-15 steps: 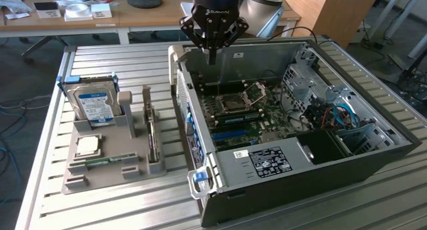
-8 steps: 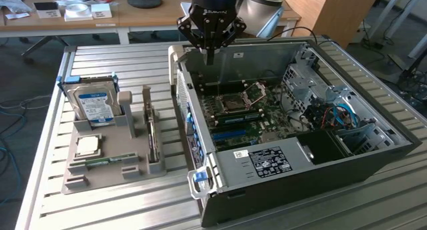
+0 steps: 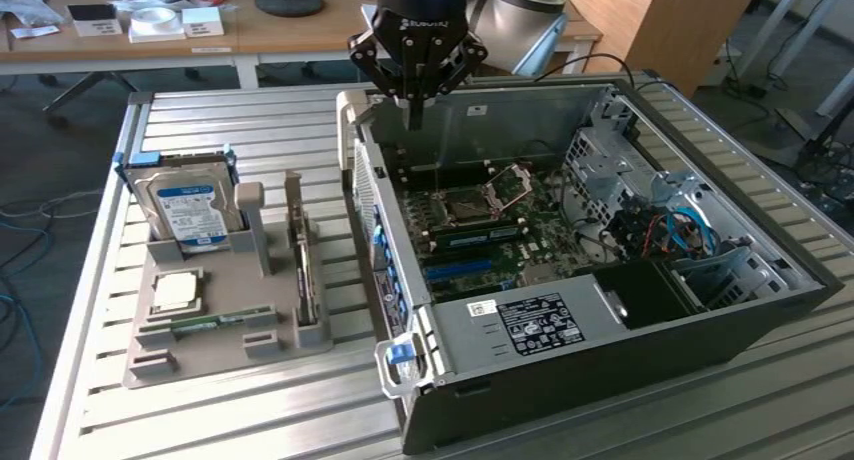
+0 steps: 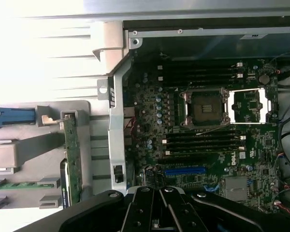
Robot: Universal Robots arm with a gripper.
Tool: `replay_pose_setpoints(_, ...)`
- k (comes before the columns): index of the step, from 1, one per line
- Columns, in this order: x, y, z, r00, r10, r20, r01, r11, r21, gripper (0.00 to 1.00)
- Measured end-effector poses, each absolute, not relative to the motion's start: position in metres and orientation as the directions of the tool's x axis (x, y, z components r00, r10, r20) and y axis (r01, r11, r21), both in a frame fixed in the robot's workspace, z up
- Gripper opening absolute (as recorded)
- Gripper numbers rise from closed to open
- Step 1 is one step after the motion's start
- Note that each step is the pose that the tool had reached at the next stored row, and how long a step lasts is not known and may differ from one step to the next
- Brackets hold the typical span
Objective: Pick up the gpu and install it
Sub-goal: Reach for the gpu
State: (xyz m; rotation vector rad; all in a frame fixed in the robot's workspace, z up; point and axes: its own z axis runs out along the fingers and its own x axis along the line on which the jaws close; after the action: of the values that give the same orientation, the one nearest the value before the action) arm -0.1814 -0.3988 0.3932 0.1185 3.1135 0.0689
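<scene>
Gripper (image 4: 159, 193) jaws sit pressed together, empty. I judge the gpu (image 3: 303, 270), exterior view's lower left, light, stiff, fragile; pinch its upper edge

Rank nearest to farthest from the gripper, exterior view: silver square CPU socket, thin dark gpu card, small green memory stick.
From the gripper:
1. CPU socket, inside the case.
2. gpu card, on edge in the grey holder.
3. memory stick, on its long edge in the holder.
</scene>
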Motion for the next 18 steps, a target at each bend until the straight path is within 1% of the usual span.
replay_pose_setpoints(18, -0.194, -0.399, 0.393, -0.997, 0.077, -0.023, 0.076, 0.996, 0.045, 0.11)
